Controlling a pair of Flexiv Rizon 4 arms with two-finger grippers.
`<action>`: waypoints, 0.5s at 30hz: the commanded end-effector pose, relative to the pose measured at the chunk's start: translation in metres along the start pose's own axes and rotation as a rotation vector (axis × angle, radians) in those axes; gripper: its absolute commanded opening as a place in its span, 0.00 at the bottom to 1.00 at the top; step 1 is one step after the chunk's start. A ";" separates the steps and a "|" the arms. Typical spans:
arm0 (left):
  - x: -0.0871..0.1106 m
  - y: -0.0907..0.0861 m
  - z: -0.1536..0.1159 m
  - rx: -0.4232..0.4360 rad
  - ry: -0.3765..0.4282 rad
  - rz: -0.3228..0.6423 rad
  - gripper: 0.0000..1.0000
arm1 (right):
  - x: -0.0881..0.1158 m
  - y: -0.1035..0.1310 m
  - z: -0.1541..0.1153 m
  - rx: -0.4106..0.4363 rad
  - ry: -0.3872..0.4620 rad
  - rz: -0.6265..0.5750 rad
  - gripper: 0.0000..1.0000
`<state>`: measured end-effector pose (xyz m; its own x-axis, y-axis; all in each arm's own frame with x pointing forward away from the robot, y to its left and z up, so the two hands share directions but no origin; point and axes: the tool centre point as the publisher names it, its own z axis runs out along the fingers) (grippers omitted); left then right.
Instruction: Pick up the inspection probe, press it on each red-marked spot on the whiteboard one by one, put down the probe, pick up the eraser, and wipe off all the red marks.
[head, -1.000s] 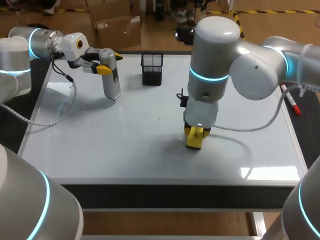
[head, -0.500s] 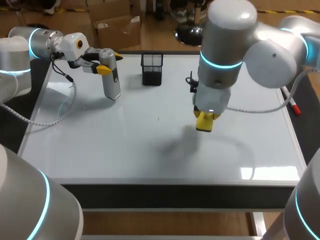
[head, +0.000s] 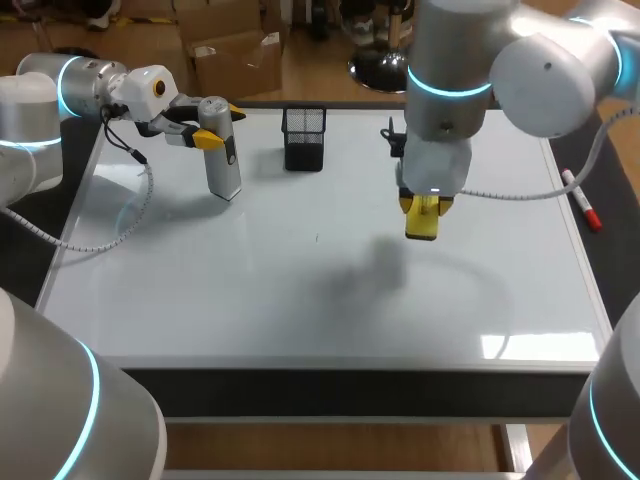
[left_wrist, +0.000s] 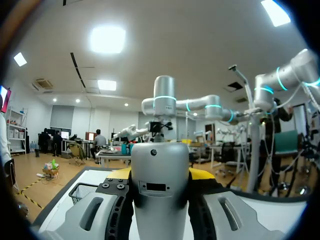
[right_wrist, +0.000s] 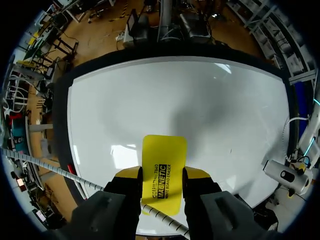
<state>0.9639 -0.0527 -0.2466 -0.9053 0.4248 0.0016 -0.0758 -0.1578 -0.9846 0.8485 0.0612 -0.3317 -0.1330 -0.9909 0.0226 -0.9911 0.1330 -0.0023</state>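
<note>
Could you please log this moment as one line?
left gripper shut on probe, upright, back left of whiteboard | right gripper shut on eraser, above whiteboard | red marks: none visible

A black wire-mesh pen cup (head: 304, 138) stands upright toward the far side. A white marker pen with a red cap (head: 582, 203) lies well apart, at the right.

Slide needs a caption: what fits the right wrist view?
Right jaws shut on the yellow eraser, held over the whiteboard.
</note>
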 end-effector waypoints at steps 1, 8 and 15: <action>-0.001 -0.001 -0.001 -0.001 0.004 -0.001 0.00 | 0.000 -0.001 -0.001 0.000 0.004 -0.001 0.00; -0.001 -0.001 -0.001 -0.001 0.004 -0.001 0.00 | 0.000 -0.001 -0.001 0.000 0.004 -0.001 0.00; -0.001 -0.001 -0.001 -0.001 0.004 -0.001 0.00 | -0.008 -0.028 0.003 -0.001 0.012 -0.061 0.00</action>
<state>0.9639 -0.0526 -0.2467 -0.9054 0.4247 0.0016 -0.0758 -0.1578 -0.9846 0.8598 0.0621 -0.3322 -0.0804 -0.9966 0.0201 -0.9966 0.0800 -0.0174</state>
